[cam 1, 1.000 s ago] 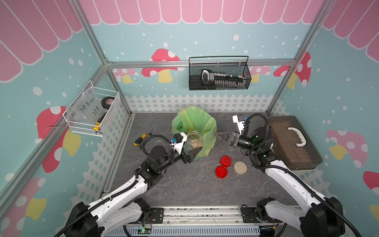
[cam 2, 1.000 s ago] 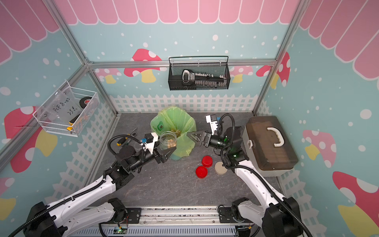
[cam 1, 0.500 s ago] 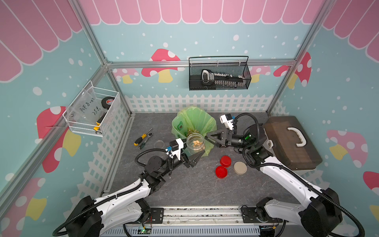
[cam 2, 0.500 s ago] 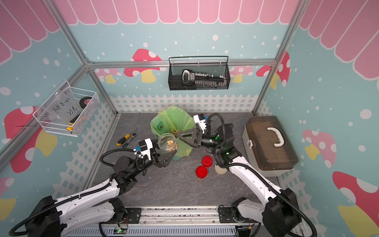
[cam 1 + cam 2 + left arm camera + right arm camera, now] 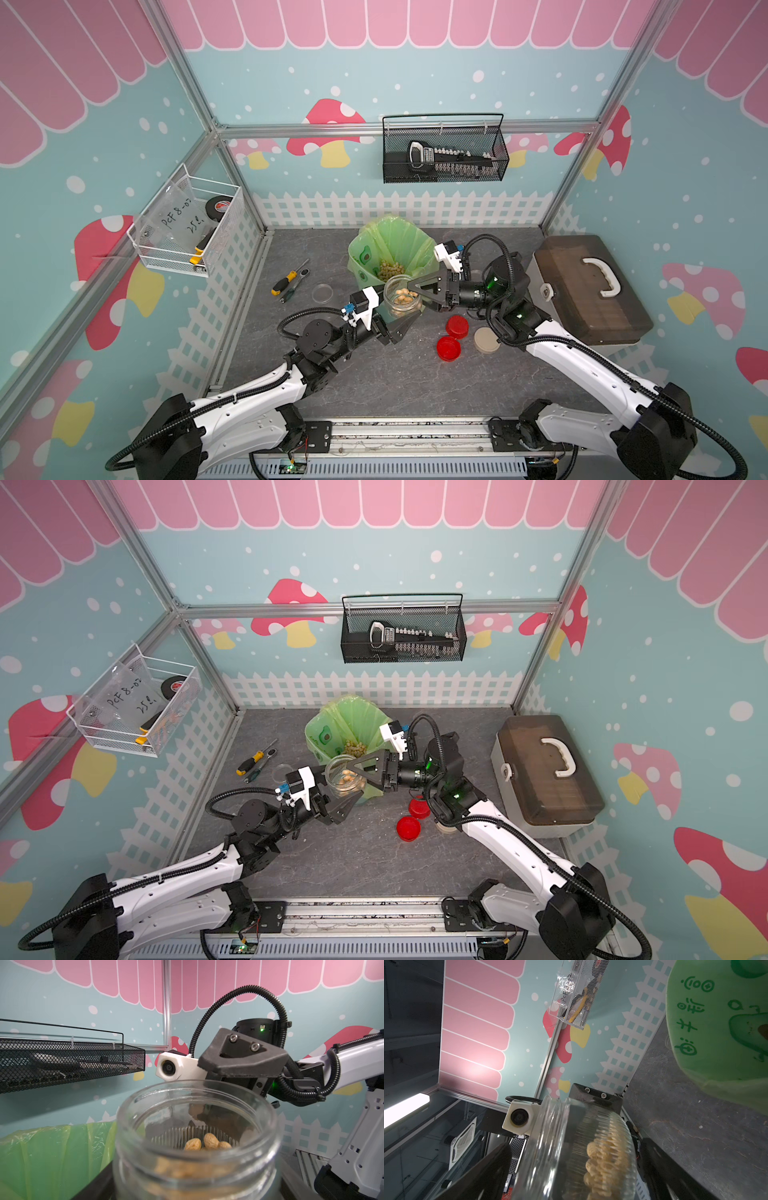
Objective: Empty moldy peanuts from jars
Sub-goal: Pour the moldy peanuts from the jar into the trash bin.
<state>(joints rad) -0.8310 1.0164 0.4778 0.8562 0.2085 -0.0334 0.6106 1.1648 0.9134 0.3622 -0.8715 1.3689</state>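
In both top views the left hand is clenched on a clear round lidless jar. The jar is mouth up, just beside the near rim of the bin lined with a green bag. Tan moldy peanuts lie in the jar, and more lie in the bin. The right hand straddles the jar, released. Two red round lids and a flat beige lid rest on the grey counter.

The left wrist view shows the jar close up, peanuts at its bottom.

The right wrist view shows the right hand's dark fingers on either side of the jar, with a gap on each side.
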